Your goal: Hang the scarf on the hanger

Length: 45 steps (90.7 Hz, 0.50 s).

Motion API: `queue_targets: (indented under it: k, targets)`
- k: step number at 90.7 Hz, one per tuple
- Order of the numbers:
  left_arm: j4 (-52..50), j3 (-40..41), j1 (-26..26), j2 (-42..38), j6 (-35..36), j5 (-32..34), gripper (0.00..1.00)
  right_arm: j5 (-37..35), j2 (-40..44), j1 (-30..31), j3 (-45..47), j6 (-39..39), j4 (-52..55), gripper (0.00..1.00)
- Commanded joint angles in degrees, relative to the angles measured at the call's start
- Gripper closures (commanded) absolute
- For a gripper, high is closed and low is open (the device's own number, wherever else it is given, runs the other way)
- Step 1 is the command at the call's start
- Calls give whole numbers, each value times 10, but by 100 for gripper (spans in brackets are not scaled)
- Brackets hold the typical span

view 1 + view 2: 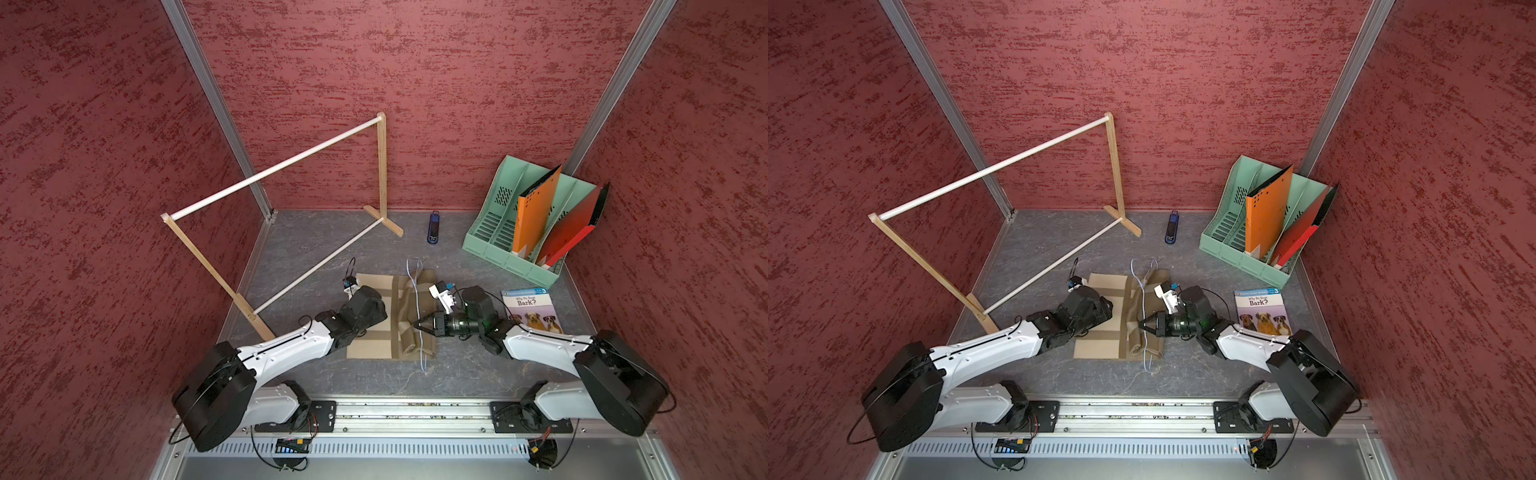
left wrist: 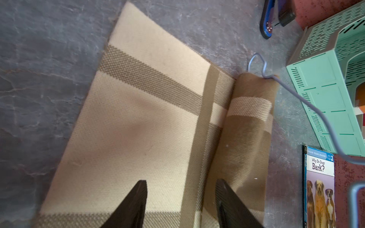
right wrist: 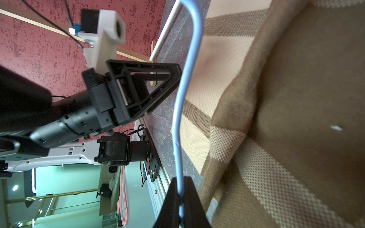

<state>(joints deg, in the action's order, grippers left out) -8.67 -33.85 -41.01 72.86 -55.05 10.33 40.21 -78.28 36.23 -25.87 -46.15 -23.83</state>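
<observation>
Right wrist view: right gripper (image 3: 180,189) is clenched on the light-blue wire hanger (image 3: 189,65). The wire runs straight out ahead of the jaws, above the plaid scarf (image 3: 296,98).

Left wrist view: left gripper (image 2: 181,183) jaws are spread, with nothing pinched between them. The scarf lies flat on the grey table (image 2: 39,79) beneath both fingers, and its bunched fold sits right beneath the right-hand finger.

In both top views the hanger (image 1: 415,291) (image 1: 1143,299) crosses that fold lengthwise, in front of the right jaws.
</observation>
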Motion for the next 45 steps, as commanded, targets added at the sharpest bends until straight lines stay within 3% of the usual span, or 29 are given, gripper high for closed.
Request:
queue_targets:
  k: [1,45]
  targets:
    - [72,-18,6,25,40,-62,38,-21,5,-6,8,-17,47,100]
    - [98,-145,-5,202,126,-139,32,-34,16,-8,12,-13,68,100]
